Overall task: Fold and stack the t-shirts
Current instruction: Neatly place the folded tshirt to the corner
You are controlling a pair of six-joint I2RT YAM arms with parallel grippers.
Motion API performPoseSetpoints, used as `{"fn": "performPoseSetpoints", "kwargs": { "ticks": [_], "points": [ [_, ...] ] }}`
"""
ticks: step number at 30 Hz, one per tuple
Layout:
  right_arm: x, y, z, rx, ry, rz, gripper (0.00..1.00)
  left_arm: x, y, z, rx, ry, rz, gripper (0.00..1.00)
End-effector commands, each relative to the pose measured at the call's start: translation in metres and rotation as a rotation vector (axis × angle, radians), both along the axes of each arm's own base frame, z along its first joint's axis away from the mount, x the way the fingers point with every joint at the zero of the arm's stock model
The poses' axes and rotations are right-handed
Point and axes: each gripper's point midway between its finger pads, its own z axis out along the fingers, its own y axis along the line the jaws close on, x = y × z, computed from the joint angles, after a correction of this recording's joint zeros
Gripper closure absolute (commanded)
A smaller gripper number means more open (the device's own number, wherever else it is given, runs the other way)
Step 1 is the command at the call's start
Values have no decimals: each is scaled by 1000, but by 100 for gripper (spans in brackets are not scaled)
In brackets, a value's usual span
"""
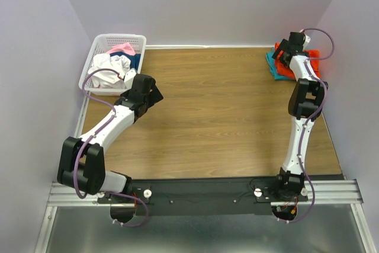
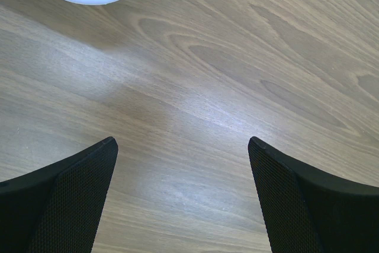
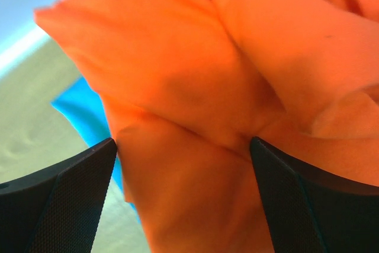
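Right gripper [image 3: 182,140] first: jaws are spread wide with nothing pinched, and it's parked right over the orange shirt [image 3: 195,69] at the far right corner of the table [image 1: 219,122]. From the wrist view the fabric fills almost everything between the fingers. Can't tell whether the tips are actually touching cloth or just hovering. That shirt sits on top of the teal shirt [image 3: 89,117], which pokes out along the left edge underneath. The top one looks folded-ish but lumpy, with a puffy ridge and a few creases running into the middle.

Left gripper [image 2: 180,140] is also wide open and empty, over bare wood just beside the white basket [image 1: 95,57] in the far left corner. Inside that basket are a white shirt [image 1: 108,63], a pink shirt [image 1: 122,47] and a navy shirt [image 1: 136,61], all scrunched together.

Handling-wise, my guess is these are light, floppy cotton with zero stiffness, so nothing breaks but nothing keeps its shape either. Grab one layer and the rest drapes and drags. For the basket pile I'd pinch a raised wrinkle of the white one, since it's on top, and lift slow in case the others cling. For spreading one out, the collar or shoulder seams would be the spots to hold, being thicker. Pinching the stack too deep risks catching teal along with orange.
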Motion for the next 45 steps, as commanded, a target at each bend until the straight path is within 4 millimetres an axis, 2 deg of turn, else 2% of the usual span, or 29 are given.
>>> {"fn": "performPoseSetpoints", "kwargs": {
  "ticks": [1, 4, 5, 11, 12, 13, 17, 20, 22, 31, 32, 35, 39, 42, 45],
  "points": [
    [-11, 16, 7, -94, 61, 142, 1, 2, 0, 1, -12, -3, 5, 2],
    [-13, 10, 10, -146, 75, 116, 12, 1, 0, -2, -13, -5, -2, 2],
    [-13, 7, 10, -157, 78, 114, 20, 1, -1, -3, -13, -5, -4, 2],
    [-16, 10, -11, -285, 170, 184, 25, 2, -1, -9, -4, -6, -14, 2],
    [-15, 16, -13, -314, 185, 199, 25, 2, -1, -10, -4, -4, -14, 2],
    [-18, 12, -13, -367, 212, 185, 24, 3, 0, -10, -1, -3, -12, 2],
    [-19, 13, -2, -465, 239, 167, 1, 5, -1, -11, 2, -2, -18, 2],
    [-16, 11, 26, -481, 193, 129, 0, 4, -2, -14, -1, -1, -23, 2],
    [-16, 11, 35, -468, 167, 103, 0, 5, -2, -13, -3, -9, -25, 2],
    [-10, 22, 60, -257, 13, 12, 0, 13, 3, -9, 23, -7, -18, 2],
    [-7, 27, 57, -199, -7, 18, 0, 14, 2, -9, 22, -6, -22, 2],
    [-3, 17, 52, -128, -31, 0, 0, 17, 1, -7, 18, -1, -25, 2],
    [1, 12, 39, -86, -29, 5, 0, 19, 1, -6, 21, 14, -24, 2],
    [0, -1, 28, -56, -25, -27, 0, 20, 0, -6, 20, 21, -24, 2],
    [4, -9, 27, -25, -43, -36, 0, 20, 0, -6, 17, 26, -24, 2]
  ]
}}
